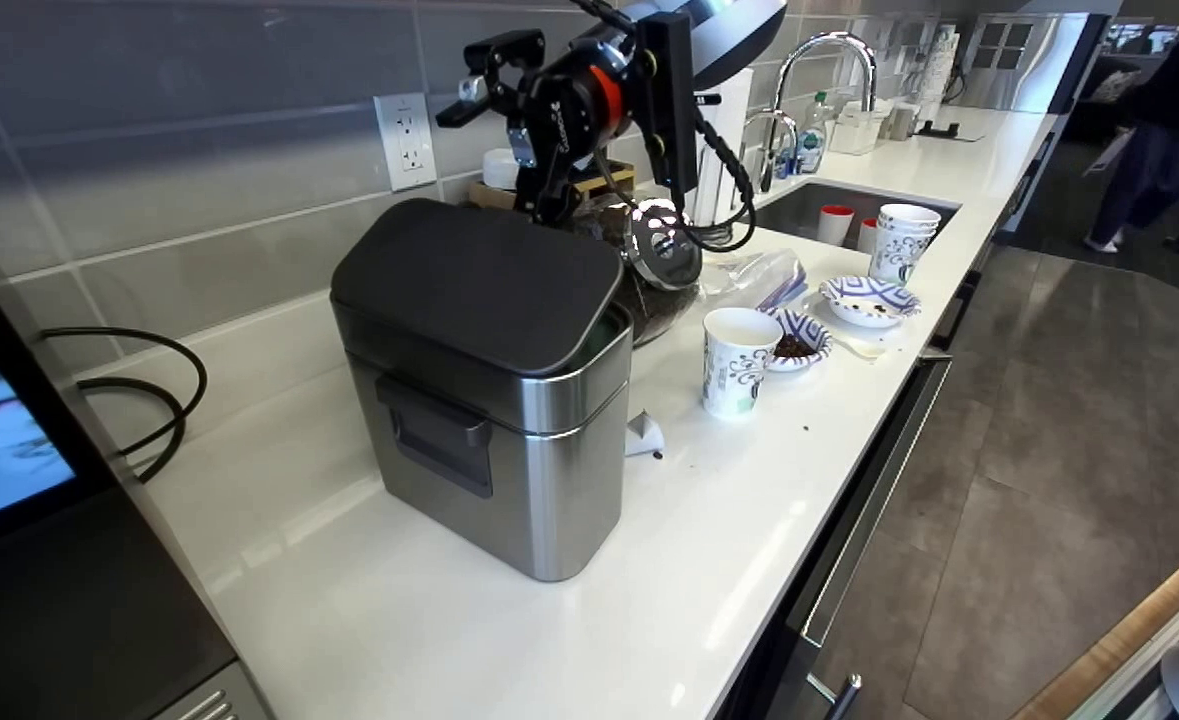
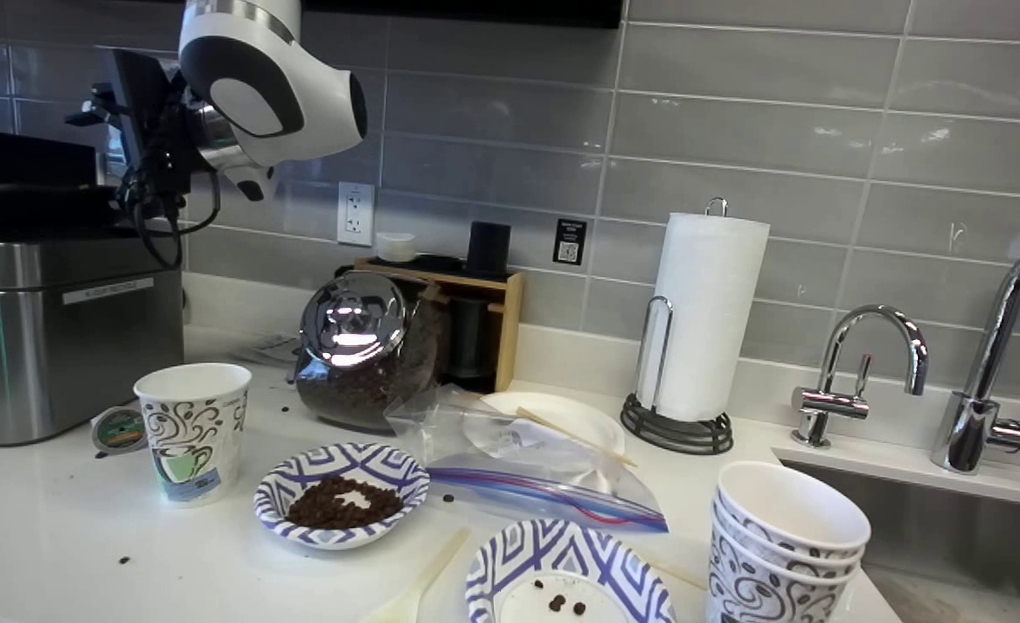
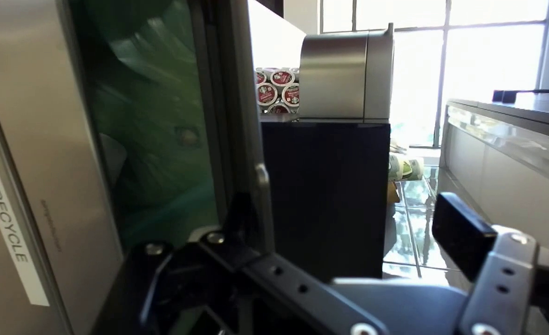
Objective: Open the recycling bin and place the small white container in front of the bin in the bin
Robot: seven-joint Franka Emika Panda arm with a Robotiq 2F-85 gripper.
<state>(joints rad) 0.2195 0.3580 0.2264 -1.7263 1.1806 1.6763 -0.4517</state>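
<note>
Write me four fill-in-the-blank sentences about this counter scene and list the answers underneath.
The gripper is ____, not shut.
The label on the recycling bin ends with the word ____.
In the wrist view, the liner inside is ____ in color.
The small white container lies tipped on its ____.

Missing words: open; RECYCLE; green; side

Recycling bin (image 1: 499, 390): one was seen.
White container (image 2: 118, 430): one was seen.
Patterned cups (image 2: 194, 441): four were counted.
Patterned bowls (image 2: 354, 459): two were counted.
Faucets (image 2: 993, 343): two were counted.
</note>
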